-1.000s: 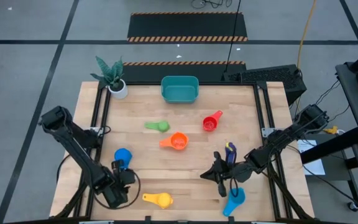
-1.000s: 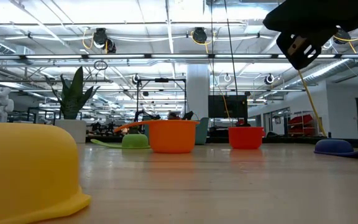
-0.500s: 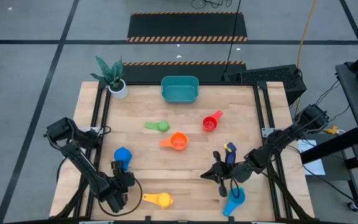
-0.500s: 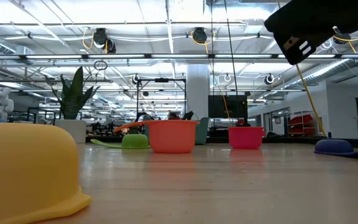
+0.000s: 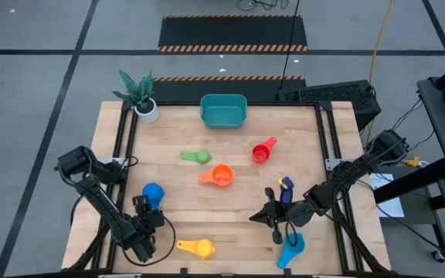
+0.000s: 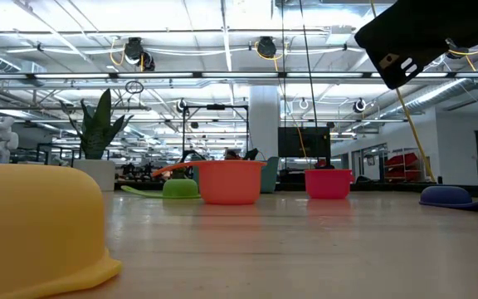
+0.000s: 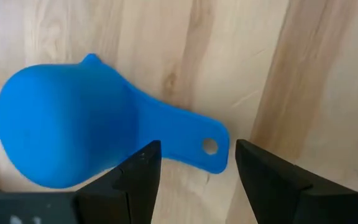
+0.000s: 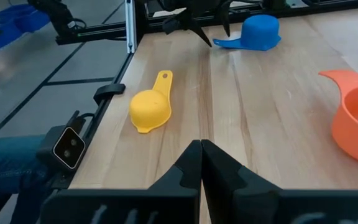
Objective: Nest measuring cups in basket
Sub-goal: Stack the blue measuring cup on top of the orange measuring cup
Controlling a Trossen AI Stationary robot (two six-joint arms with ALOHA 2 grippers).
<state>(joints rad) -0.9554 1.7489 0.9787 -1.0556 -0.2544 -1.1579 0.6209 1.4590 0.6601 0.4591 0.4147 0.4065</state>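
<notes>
Left gripper (image 5: 147,207) sits lower left of the high view, fingers half open, hovering over the handle of the blue cup (image 5: 153,192). Wrist view shows that cup (image 7: 73,121) upside down on the wood, handle between the two fingers (image 7: 138,180), nothing gripped.

Right gripper (image 5: 263,217) is lower centre-right, fingers pressed together, empty. Navy cup (image 5: 286,185) is just beside that arm, light blue cup (image 5: 290,250) below it near the bottom edge of the table (image 5: 176,174).

Basket (image 5: 223,110) is at top centre of the table, no cups in it. Green cup (image 5: 197,157) and orange cup (image 5: 220,176) sit mid-table, red cup (image 5: 263,151) to their right. Yellow cup (image 5: 197,247) is bottom centre-left, dome up. Plant pot (image 5: 147,110) at top left corner.
</notes>
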